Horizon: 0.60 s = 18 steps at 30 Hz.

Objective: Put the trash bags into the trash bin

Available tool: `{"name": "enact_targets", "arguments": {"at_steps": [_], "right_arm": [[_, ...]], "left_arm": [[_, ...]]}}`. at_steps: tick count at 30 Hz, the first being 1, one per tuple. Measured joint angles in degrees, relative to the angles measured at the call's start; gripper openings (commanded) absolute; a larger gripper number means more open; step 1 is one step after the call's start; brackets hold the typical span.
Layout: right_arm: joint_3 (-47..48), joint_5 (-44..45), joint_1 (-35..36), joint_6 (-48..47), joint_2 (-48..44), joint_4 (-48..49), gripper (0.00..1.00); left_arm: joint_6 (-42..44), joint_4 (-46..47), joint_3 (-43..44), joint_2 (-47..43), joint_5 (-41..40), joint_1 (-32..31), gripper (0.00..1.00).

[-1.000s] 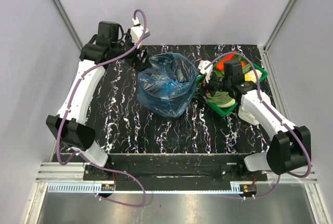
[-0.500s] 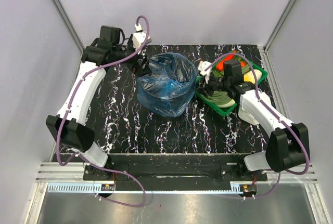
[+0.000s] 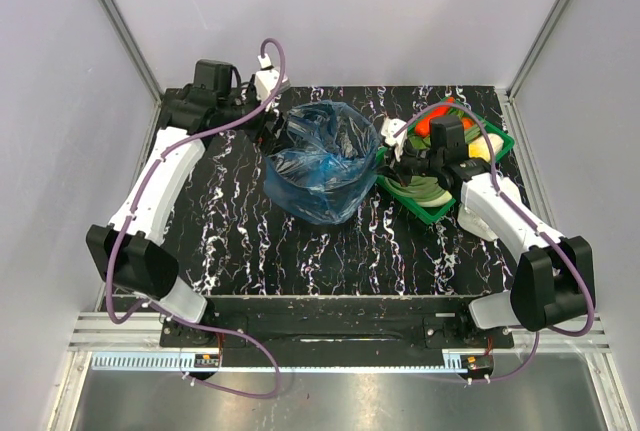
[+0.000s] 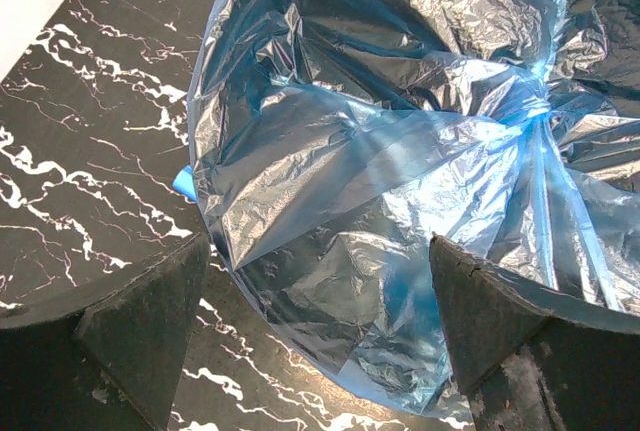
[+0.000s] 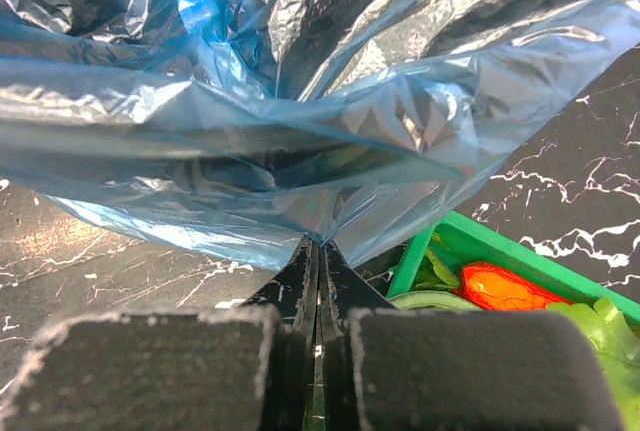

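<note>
From above, the blue bag (image 3: 322, 161) lay draped over the bin (image 3: 318, 191), which stood mid-tabletop (image 3: 300, 251) toward the far edge. The left hand (image 3: 268, 123) was at its far-left side and the right hand (image 3: 392, 155) at its right, beside the green tray (image 3: 500, 141).

In the left wrist view, the left hand (image 4: 320, 246) was spread wide, with the bag (image 4: 380, 151) just ahead.

In the right wrist view, the right hand (image 5: 318, 251) was pressed together, pinching the bag's (image 5: 300, 71) lower edge.

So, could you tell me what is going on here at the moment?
The right gripper is shut on the edge of the blue trash bag, which lies spread over the black trash bin. The left gripper hangs open at the bag's opposite side, gripping nothing. Much of the film hangs outside the bin's rim.
</note>
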Motion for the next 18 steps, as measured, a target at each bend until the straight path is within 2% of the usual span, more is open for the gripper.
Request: {"name": "enact_targets", "arguments": {"at_steps": [10,18], "right_arm": [[-1.4,2.6,0.0,0.1,2.2,-0.1,0.00],[-2.2,4.6,0.0,0.6,5.0,-0.2,0.00]], "left_arm": [[-10.3,10.1,-3.5,-2.5,-2.3,0.2,0.96],[-15.6,18.3,-13.9,-3.8,-7.0,0.4,0.96]]}}
